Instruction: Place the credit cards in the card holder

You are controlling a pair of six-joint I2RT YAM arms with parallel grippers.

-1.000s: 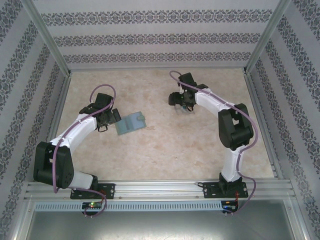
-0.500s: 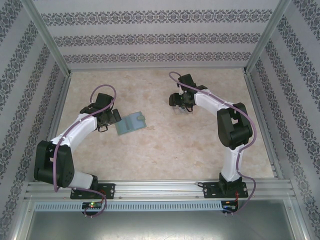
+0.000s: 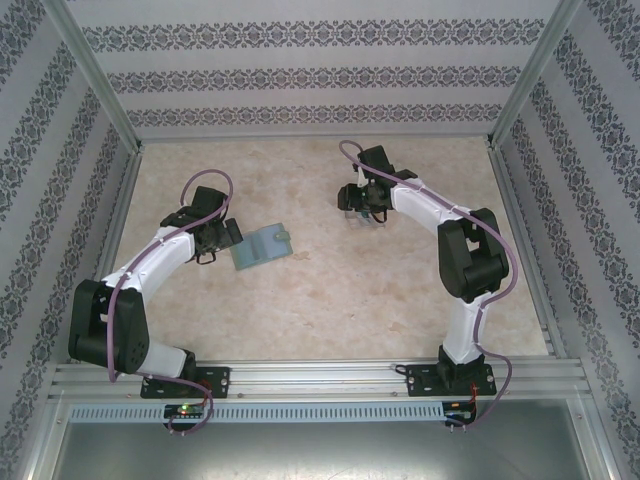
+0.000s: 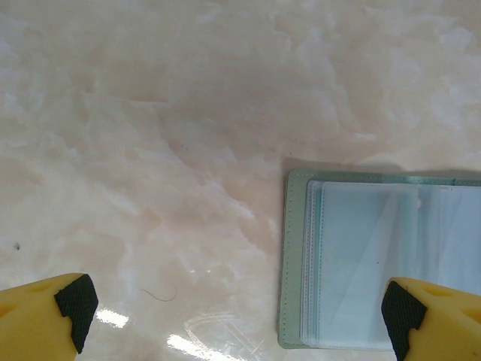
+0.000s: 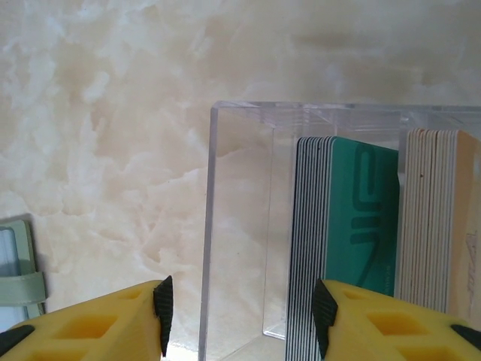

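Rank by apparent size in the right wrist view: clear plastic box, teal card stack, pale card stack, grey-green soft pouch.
1. clear plastic box
2. teal card stack
3. pale card stack, partly cropped
4. grey-green soft pouch, mostly out of frame

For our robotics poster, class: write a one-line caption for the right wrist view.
Right gripper, open, above one wall of a clear box holding upright credit cards, teal stack nearest.

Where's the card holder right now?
Top view: the card holder lies open left of centre, beside the left gripper, well left of the clear box.
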